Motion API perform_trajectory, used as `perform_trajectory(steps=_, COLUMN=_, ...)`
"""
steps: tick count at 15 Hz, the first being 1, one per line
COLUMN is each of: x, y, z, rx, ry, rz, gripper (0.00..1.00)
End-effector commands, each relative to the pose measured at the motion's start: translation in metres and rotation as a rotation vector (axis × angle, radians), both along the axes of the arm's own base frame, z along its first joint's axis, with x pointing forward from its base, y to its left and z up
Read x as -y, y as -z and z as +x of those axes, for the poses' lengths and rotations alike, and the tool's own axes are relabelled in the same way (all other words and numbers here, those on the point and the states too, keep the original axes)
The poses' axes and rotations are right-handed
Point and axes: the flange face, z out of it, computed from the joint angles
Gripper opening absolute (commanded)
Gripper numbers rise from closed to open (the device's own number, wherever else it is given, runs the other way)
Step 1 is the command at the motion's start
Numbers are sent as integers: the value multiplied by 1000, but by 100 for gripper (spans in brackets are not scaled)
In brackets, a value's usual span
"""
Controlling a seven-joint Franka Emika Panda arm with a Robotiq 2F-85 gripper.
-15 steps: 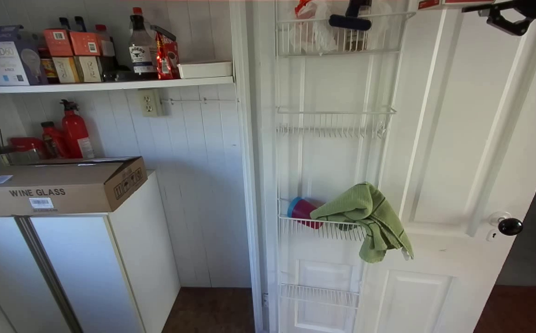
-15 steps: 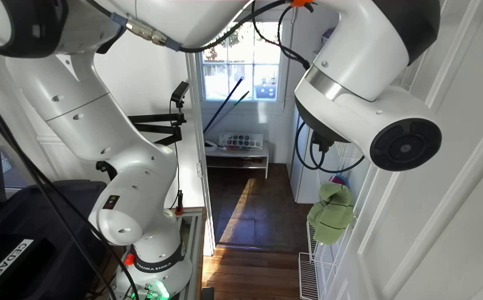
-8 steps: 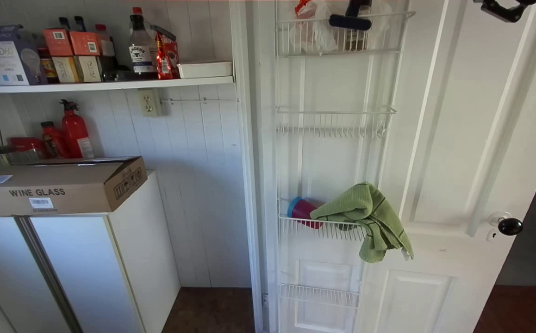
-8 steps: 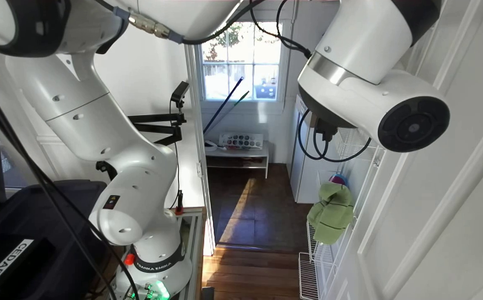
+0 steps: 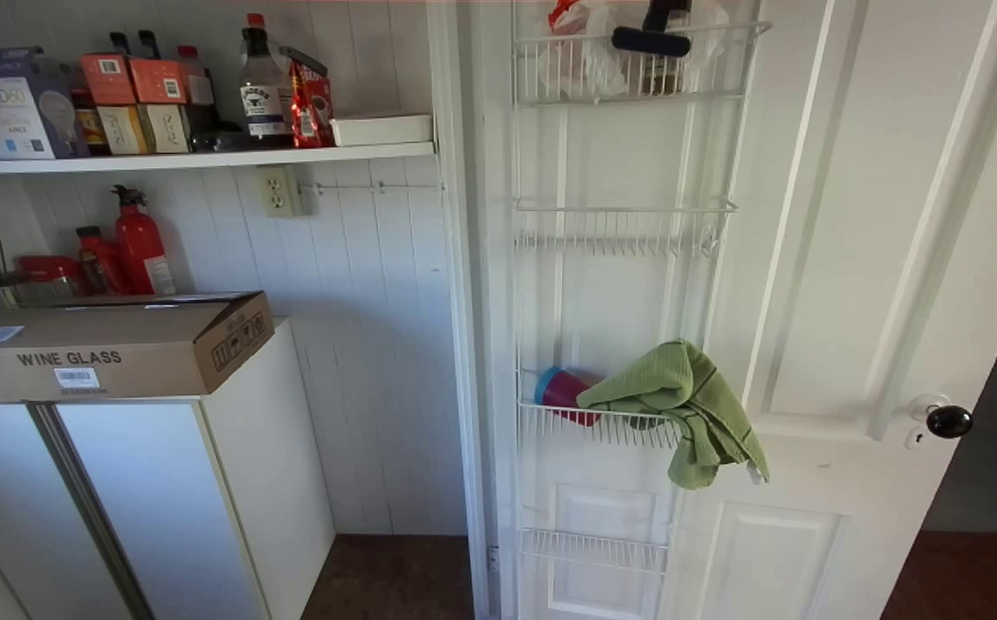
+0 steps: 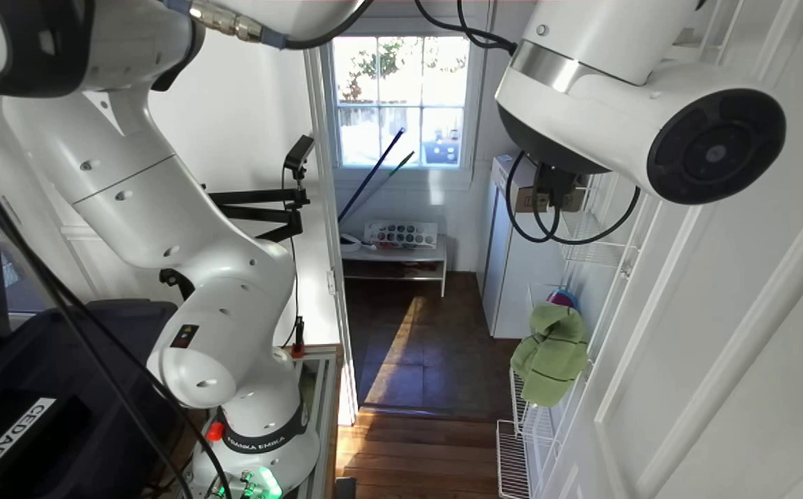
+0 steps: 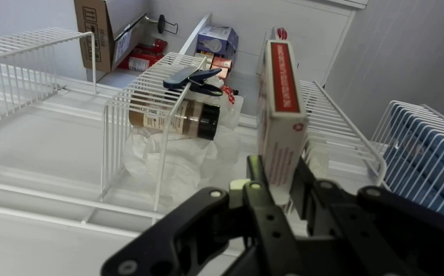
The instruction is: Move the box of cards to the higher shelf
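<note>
On a white door [image 5: 843,258], wire shelves [image 5: 628,209], green towel [image 5: 701,405]; nearby, jaws clamped on card box [image 7: 282,119].

White wire rack [image 5: 623,209] (on the door [image 5: 843,258]) carries towel [image 5: 690,405], cup [image 5: 562,393], bag [image 5: 589,56]

In the wrist view, the lower end of the card box [image 7: 281,122] is partly covered by the gripper [image 7: 278,165], which is cut off below; the box's small print is blurred. A jar [image 7: 191,118] is partly hidden by a wire basket [image 7: 151,82]. In an exterior view, the arm [image 6: 214,305] is cut off above, and a purple cup [image 6: 561,299] is partly hidden by a towel [image 6: 550,355].
</note>
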Motion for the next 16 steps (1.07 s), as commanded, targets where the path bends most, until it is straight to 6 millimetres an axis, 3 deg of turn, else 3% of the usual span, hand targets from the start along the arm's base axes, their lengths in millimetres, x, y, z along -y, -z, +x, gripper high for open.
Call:
perform_trajectory(steps=1, x=1, y=0, z=0, rx=0, ry=-1, rz=0, gripper=21)
perform_trajectory(steps=3, x=1, y=0, z=0, rx=0, ry=-1, rz=0, gripper=21)
perform_trajectory(steps=4, x=1, y=0, z=0, rx=0, ry=-1, rz=0, gripper=5)
perform_trajectory(steps=16, x=19, y=-66, z=7, rx=73, ry=94, rz=14, gripper=5)
